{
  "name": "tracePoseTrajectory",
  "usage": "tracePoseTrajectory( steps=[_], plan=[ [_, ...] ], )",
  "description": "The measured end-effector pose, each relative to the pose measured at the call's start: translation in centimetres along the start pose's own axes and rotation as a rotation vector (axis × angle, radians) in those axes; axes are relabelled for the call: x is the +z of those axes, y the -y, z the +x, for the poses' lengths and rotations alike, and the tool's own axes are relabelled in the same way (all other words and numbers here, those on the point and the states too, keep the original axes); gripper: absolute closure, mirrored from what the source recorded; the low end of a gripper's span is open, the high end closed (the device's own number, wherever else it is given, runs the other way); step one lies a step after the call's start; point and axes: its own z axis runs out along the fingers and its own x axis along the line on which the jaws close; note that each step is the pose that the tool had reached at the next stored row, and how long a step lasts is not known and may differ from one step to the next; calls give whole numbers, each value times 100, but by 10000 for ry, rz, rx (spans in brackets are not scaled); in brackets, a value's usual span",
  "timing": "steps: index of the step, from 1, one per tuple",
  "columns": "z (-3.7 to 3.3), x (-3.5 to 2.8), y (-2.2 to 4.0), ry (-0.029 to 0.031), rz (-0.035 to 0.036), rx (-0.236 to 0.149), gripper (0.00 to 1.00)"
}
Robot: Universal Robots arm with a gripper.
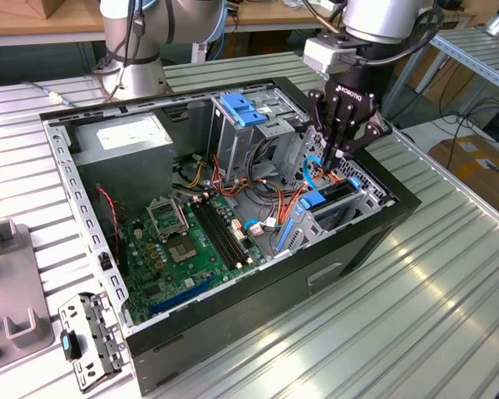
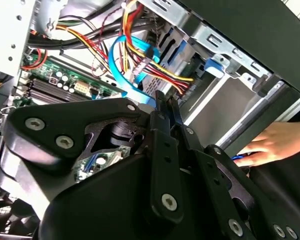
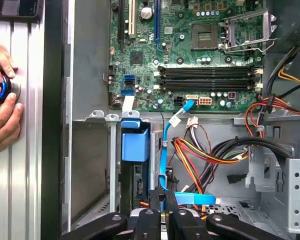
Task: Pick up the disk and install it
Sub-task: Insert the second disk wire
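The disk (image 1: 331, 197) stands on edge in the drive bay at the corner of the open computer case (image 1: 258, 287) on the exterior view's right. Its blue side rail (image 3: 135, 142) and dark edge (image 3: 139, 182) show in the first wrist view. My gripper (image 1: 337, 156) hangs straight above that bay with its black fingers (image 3: 156, 207) nearly closed. Its tips (image 2: 165, 102) sit just over the disk, at a light-blue data cable (image 3: 163, 150). The cable is held between them.
A motherboard (image 1: 191, 241) fills the case floor, with a grey power supply (image 1: 121, 141) at the back and a blue-topped drive cage (image 1: 245, 112). Coloured wire bundles (image 3: 210, 155) crowd the bay. A person's hand (image 3: 2, 100) rests on a blue button outside the case wall. A metal bracket (image 1: 87, 341) lies on the table.
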Motion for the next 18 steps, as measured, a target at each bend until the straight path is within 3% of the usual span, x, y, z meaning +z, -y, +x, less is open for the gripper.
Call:
tracePoseTrajectory(
  steps=[2,5,6,12,14,15,16,18],
  plan=[
    [43,17,-6,59,36,-14,84],
    [76,29,-16,267,106,-34,84],
    [76,28,-17,309,113,-37,84],
    [77,29,-18,314,116,-36,84],
    [80,30,-18,376,121,-37,84],
    [84,31,-19,559,136,-38,84],
    [91,32,-22,823,149,-41,84],
    [102,34,-26,1247,170,-46,84]
  ],
)
